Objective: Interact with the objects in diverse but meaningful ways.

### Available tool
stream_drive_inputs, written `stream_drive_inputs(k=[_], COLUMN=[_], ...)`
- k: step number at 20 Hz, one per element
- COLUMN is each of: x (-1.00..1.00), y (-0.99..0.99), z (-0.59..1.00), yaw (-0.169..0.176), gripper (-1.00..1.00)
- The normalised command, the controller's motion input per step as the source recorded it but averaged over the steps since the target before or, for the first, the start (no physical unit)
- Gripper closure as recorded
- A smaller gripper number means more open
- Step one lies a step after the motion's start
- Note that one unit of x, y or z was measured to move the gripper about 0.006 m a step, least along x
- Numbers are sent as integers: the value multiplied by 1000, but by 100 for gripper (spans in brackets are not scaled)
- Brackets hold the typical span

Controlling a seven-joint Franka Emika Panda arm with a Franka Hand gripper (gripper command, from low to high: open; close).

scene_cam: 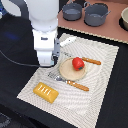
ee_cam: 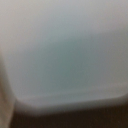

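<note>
My gripper hangs low over the striped mat, just to the exterior view's left of the round tan plate. Its fingers are hidden behind the white hand, so I cannot tell open from shut. A red round fruit sits on the plate. Orange-handled cutlery lies on either side of the plate: a fork and a knife. A yellow-orange ridged block lies near the mat's front. A white elongated piece lies behind the arm. A blurred pale-blue surface, very close, fills the wrist view; no fingers show there.
Two grey pots stand on a brown board at the back. A bowl sits at the exterior view's far right edge. A black cable runs across the dark table on the left.
</note>
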Motion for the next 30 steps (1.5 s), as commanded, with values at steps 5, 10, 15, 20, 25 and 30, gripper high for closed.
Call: stream_drive_inputs(k=[5, 10, 15, 20, 25, 30], x=[88, 509, 439, -149, -327, -158], y=[307, 610, 682, 408, 333, 409], z=[474, 340, 99, -223, -279, -263], yaw=[19, 43, 92, 93, 72, 70], gripper=[-100, -100, -100, -100, -100, -100])
